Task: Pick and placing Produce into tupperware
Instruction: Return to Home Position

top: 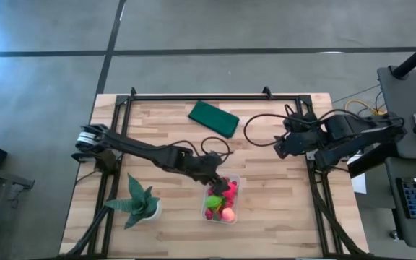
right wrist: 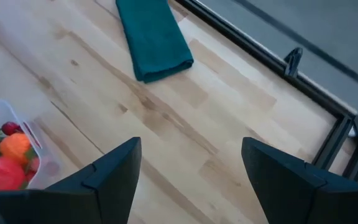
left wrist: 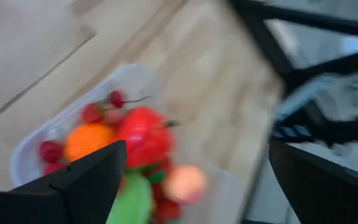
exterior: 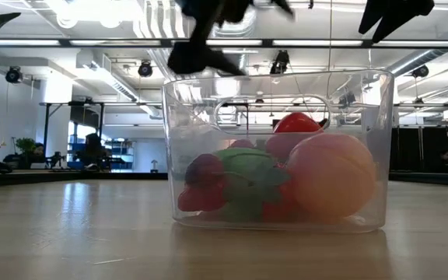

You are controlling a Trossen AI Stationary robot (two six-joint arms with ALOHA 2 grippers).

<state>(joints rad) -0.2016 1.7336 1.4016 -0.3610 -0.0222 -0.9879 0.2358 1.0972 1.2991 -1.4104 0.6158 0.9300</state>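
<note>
The clear tupperware (top: 221, 200) stands on the wooden table near its front, right of the middle. Inside lies the produce (exterior: 278, 179): dark red berries, an orange ball, a red piece, a green piece and a pale peach-pink ball. My left gripper (top: 219, 182) hovers just above the box's far end, open, with nothing between its fingers (left wrist: 92, 180). My right gripper (top: 280, 148) hangs open above the table's right part, away from the box, also holding nothing.
A folded dark green cloth (top: 213, 118) lies near the table's far edge. A spiky green potted plant (top: 137, 202) stands at the near left. Black cables loop across the table's right middle. The black frame rails (top: 215, 96) run along the far edge and both sides.
</note>
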